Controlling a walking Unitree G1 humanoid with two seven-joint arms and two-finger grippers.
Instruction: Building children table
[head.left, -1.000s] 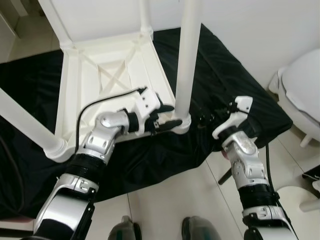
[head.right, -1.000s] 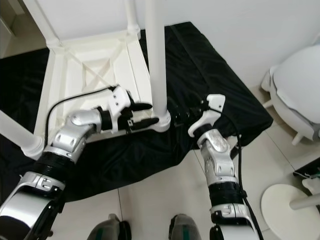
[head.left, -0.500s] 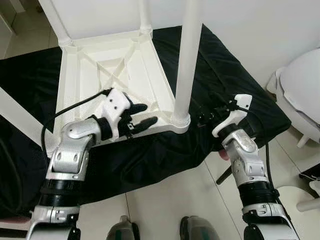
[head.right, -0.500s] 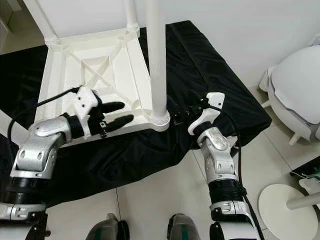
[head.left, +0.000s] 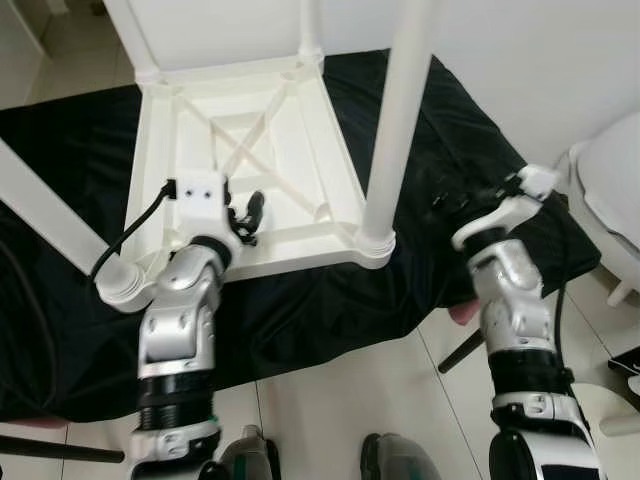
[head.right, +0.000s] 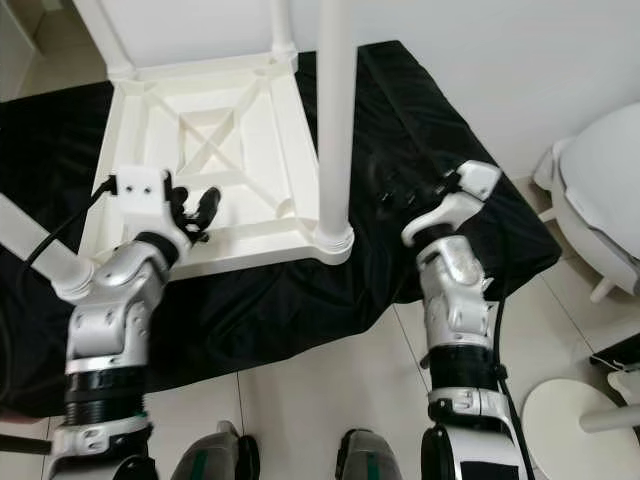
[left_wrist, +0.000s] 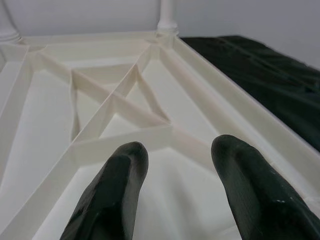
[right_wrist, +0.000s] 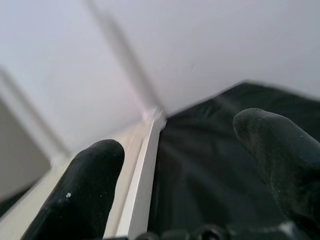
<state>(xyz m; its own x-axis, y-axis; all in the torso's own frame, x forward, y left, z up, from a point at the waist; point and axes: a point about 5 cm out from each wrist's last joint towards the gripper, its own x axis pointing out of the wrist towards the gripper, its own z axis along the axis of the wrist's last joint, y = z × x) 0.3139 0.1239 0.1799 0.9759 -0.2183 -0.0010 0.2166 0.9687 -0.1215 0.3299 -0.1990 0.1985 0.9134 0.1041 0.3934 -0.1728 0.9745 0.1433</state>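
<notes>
A white plastic children's table (head.left: 300, 250) lies upside down on a black cloth (head.left: 460, 120), its ribbed underside (left_wrist: 115, 100) facing up. Its near-right leg (head.left: 400, 110) and near-left leg (head.left: 50, 215) stand fitted in their corner sockets, and two far legs rise at the back. My left gripper (head.left: 245, 212) hovers open over the table's near rim, pointing across the underside, with nothing between its fingers (left_wrist: 122, 170). To the right of the near-right leg, above the cloth, my right gripper (head.right: 400, 190) is open and holds nothing.
A white rounded seat (head.left: 615, 190) stands at the right edge, with a round white base (head.right: 575, 420) on the tiled floor below it. A white wall runs behind the cloth. My feet (head.left: 250, 462) are on the tiles just in front of the cloth's edge.
My left gripper has drawn away from the near-right leg's socket to the left and now points over the underside. The right gripper shifted slightly. The view has also moved a little.
</notes>
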